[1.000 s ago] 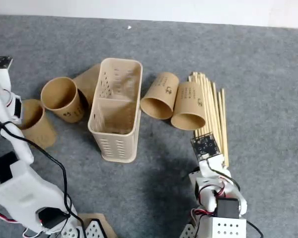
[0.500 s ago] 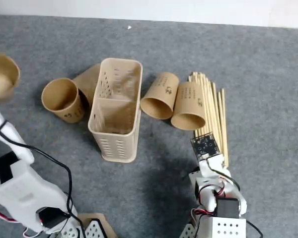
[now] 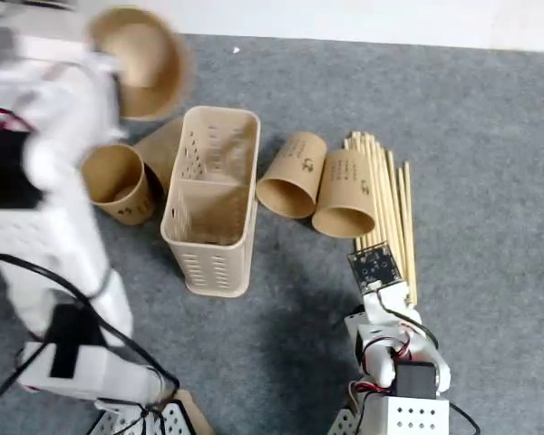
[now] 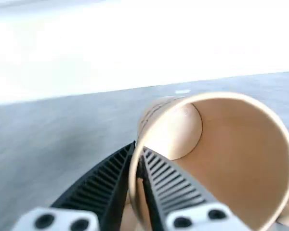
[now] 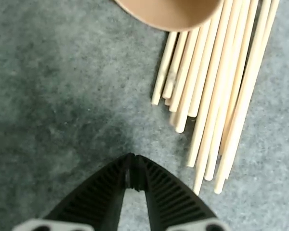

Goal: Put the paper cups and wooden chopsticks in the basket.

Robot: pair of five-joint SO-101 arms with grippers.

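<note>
Since a second ago, one paper cup has been lifted off the left side of the grey tabletop. It is now held high in the air, near the far left corner of the basket. It is carried by the left gripper. The cup's wall is pinched between the fingers, one inside the cup and one outside, so they are almost closed on it. The cup is tipped, and its open mouth can be seen from above.

The basket is set in the middle of the tabletop with its open side up. A second cup is seen just left of it, mouth up. A third cup is laid on its side against the basket. A fourth cup and a fifth cup are laid on their sides just right of the basket, touching each other. The wooden chopsticks are laid in a bundle, partly under the fifth cup.

The right gripper is held low over the tabletop, near the chopstick ends. Its fingers are pressed together and nothing is held.
</note>
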